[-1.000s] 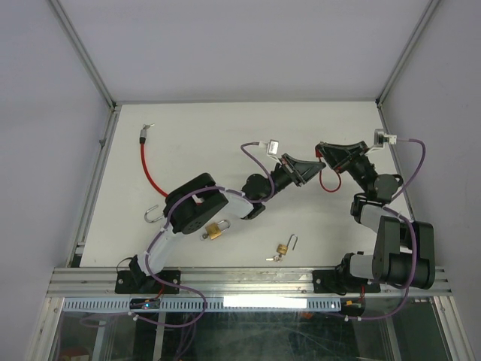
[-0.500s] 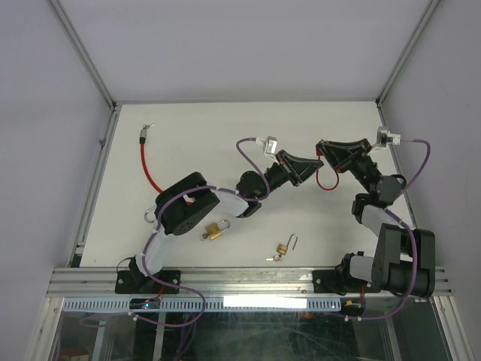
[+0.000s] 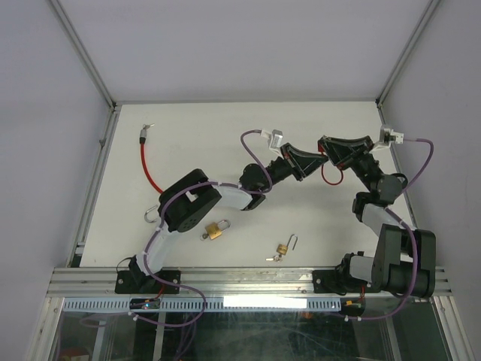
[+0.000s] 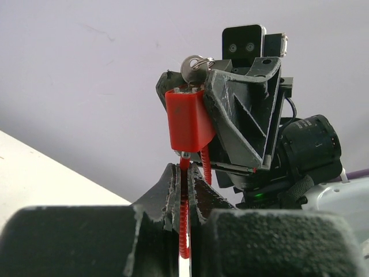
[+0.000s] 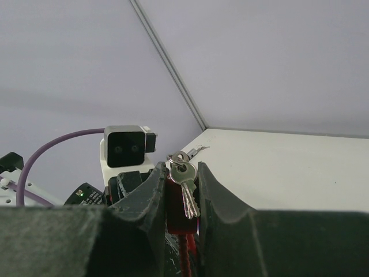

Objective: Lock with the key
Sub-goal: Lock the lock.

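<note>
While left gripper (image 4: 184,179) pinched the red cable (image 4: 184,231), right gripper (image 5: 181,173) clamped the red padlock (image 4: 189,124).
Keys (image 5: 188,193) rested against the padlock body.

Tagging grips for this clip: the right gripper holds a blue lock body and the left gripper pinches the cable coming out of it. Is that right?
Not quite: the lock body is red, not blue, as the left wrist view shows. The right gripper does hold it and the left gripper pinches its cable.

A white bench (image 3: 225,135) sits between plain pale grey walls (image 3: 240,45), with metal posts (image 3: 83,56) rising at the back corners and a metal rail (image 3: 248,280) along its near edge.
</note>
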`<act>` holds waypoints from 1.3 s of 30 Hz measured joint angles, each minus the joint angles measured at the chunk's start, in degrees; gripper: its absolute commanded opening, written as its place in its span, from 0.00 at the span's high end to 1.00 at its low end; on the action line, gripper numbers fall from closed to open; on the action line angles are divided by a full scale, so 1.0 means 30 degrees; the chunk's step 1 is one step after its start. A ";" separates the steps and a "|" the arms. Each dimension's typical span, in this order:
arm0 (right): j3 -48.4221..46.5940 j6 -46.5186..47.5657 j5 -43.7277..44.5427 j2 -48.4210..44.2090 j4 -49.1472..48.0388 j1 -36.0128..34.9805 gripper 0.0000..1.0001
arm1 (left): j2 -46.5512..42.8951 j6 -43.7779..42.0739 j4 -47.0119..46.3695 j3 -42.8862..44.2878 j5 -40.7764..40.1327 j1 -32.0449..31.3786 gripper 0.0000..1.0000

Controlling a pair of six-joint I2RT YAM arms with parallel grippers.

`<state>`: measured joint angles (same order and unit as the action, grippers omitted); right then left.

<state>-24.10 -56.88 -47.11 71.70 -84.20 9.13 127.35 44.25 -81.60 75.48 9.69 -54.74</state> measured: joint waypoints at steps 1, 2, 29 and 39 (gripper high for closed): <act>-0.0007 0.0007 -0.0007 -0.0007 0.0007 0.0000 1.00 | 0.0000 0.0000 0.0000 0.0000 0.0138 0.0044 1.00; -0.0007 0.0058 -0.0022 -0.0022 0.0007 0.0000 1.00 | 0.0000 0.0000 0.0000 -0.0007 0.0262 0.0095 1.00; -0.1086 0.6011 -0.6535 -0.2922 0.7002 -0.0138 0.33 | -0.2594 -0.0561 -0.0648 -0.4466 0.2761 0.1792 1.00; -0.4116 1.0346 -0.8714 -0.3242 1.3981 0.0444 0.33 | -0.3330 -0.1355 -0.0663 -0.6317 0.3570 0.2047 1.00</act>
<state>-36.45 -25.85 -73.25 61.98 -42.26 10.46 117.36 40.18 -83.59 56.53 20.40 -48.60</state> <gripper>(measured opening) 0.678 0.022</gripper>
